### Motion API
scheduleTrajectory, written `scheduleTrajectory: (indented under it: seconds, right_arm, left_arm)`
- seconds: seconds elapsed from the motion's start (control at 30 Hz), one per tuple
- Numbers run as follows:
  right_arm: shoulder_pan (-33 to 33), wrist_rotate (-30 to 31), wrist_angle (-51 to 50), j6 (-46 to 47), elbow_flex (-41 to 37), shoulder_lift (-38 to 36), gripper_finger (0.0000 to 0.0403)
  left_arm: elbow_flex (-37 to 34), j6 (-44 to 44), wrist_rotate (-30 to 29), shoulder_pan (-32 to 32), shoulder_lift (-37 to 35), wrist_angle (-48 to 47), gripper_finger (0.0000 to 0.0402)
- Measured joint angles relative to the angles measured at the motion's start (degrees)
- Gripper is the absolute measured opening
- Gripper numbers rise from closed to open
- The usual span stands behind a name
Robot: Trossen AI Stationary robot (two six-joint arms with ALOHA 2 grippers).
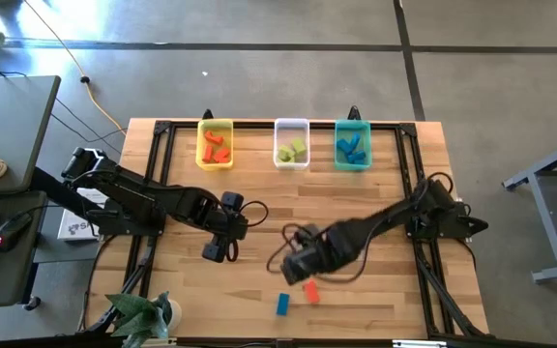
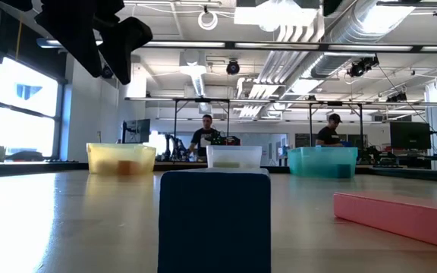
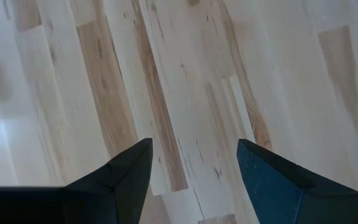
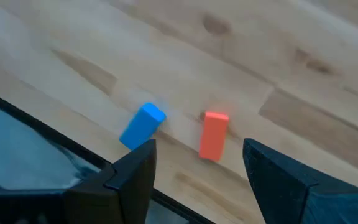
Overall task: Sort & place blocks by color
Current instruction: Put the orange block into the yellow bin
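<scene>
A blue block (image 1: 282, 304) and a red-orange block (image 1: 310, 291) lie flat on the table near its front edge; both show in the right wrist view, the blue block (image 4: 143, 126) and the red-orange block (image 4: 214, 135). My right gripper (image 1: 298, 263) is open and empty, above and just behind them. My left gripper (image 1: 219, 251) is open and empty over bare wood at the table's middle left. Other blocks lie in the yellow bin (image 1: 215, 144), the clear bin (image 1: 292, 144) and the teal bin (image 1: 352, 145).
The three bins stand in a row at the table's far edge. A black frame (image 1: 162, 130) runs around the tabletop. A plant (image 1: 138, 314) stands at the front left corner. In the low view people stand in the room behind the table.
</scene>
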Motion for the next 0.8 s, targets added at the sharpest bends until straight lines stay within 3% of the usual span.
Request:
scheduleTrajectory:
  seconds: [0.47,0.8]
  right_arm:
    - [5.5,-0.8,0.5,5.5,0.0,10.4,0.0226]
    - [7.3,-6.6,2.0,5.4,0.0,16.5,0.0226]
  left_arm:
    - [0.0,-4.3,0.2,0.0,0.0,0.2,0.0223]
    - [0.0,-4.3,0.2,0.0,0.0,0.2,0.0223]
